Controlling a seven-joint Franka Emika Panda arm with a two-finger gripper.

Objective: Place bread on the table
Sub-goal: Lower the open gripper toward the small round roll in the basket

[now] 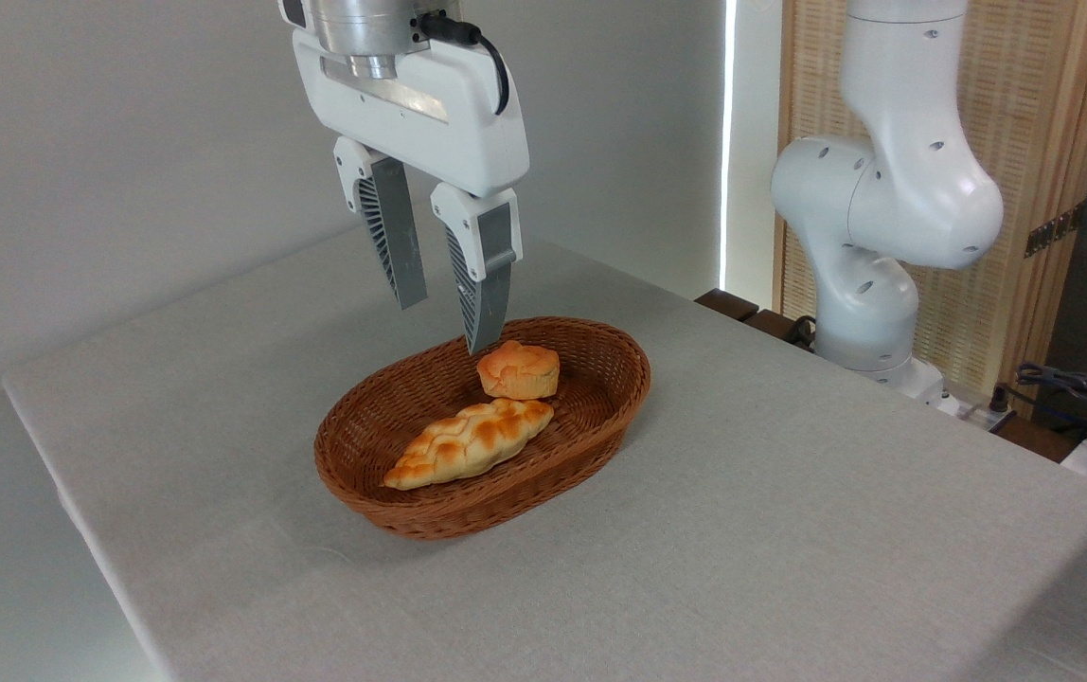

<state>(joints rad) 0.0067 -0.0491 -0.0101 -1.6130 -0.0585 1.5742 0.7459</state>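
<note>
— Nearest me, bare table (790, 568). And the bread (519, 369)?
— In the basket (411, 516), at its far end; my gripper (447, 322) hangs empty, fingers fully apart, just up-left of it.

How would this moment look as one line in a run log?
tool: open, above basket | bun: in basket | table: no bread

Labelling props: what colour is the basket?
Brown woven wicker basket, clearest in the fixed camera view.
</note>
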